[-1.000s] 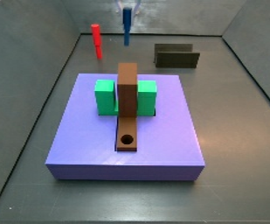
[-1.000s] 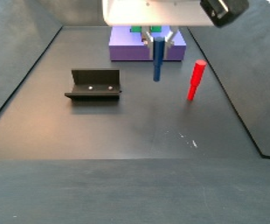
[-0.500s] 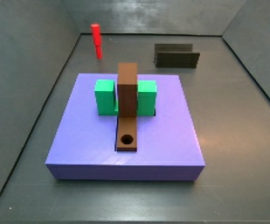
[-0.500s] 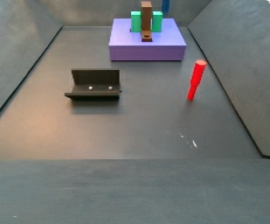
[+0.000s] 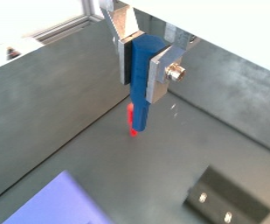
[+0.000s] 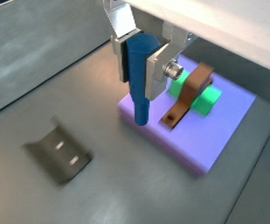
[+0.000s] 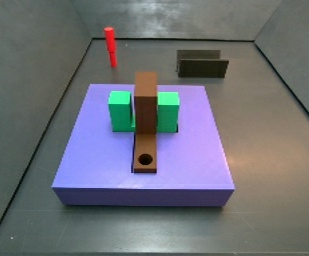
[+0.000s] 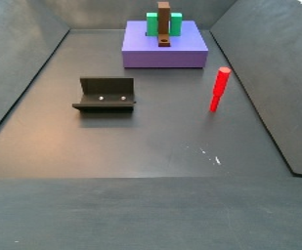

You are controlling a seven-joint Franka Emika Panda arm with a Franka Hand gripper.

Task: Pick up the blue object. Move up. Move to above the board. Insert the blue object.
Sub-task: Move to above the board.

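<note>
My gripper (image 5: 141, 74) is shut on the blue object (image 5: 140, 109), a straight blue peg that hangs down between the silver fingers; both also show in a wrist view, gripper (image 6: 141, 70) and peg (image 6: 138, 101). The gripper is high above the floor and out of both side views. The lavender board (image 7: 103, 160) carries a brown holed strip (image 7: 146, 110) and a green block (image 7: 119, 110). In a wrist view the board (image 6: 201, 140) lies below, with the peg's tip over its near edge. The board also shows in a side view (image 8: 147, 51).
A red peg (image 7: 111, 45) stands upright on the floor beyond the board, also in a side view (image 8: 220, 90) and a wrist view (image 5: 134, 121). The dark fixture (image 8: 107, 94) stands on the floor apart from the board, also in a side view (image 7: 202, 64). Grey walls enclose the floor.
The gripper with the blue peg has risen out of both side views. The red peg, board and fixture have not moved.
</note>
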